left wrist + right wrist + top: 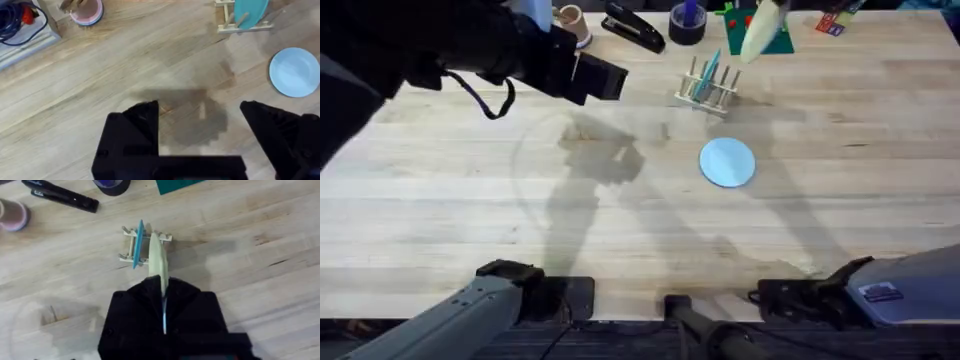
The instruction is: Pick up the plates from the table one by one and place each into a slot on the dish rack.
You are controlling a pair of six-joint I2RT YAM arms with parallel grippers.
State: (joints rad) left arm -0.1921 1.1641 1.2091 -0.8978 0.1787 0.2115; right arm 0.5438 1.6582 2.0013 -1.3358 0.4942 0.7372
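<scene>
From overhead, the right pincer [757,35] hangs above the far side of the counter [440,200], closed on the cream plate [760,30], which it carries edge-on and tilted, just above and slightly to the right of the dish rack [708,88]. The teal plate [708,72] stands upright in a slot of that rack, just below the carried plate. The light blue plate [727,161] lies flat on the counter, nearer the arms' bases than the rack and well below the right pincer. The left pincer [605,78] hovers over the far left part of the counter, well apart from both rack and blue plate, holding nothing. Behind the rack lie a black stapler [633,27] and a dark tape roll [687,22]. In the left wrist view, the left pincer [200,112] has its jaws spread wide with only bare counter [125,65] and shadow between them; the light blue plate [294,71] lies beyond and just outside one fingertip, while the dish rack [235,24] with the teal plate [250,10] stands farther ahead. In the right wrist view, the right pincer [162,287] grips the cream plate [158,260] by its near edge, the plate pointing straight ahead toward the dish rack [145,242]. The plate's far edge reaches over the rack, beside the upright teal plate [138,242]; whether it touches the pegs I cannot tell.
</scene>
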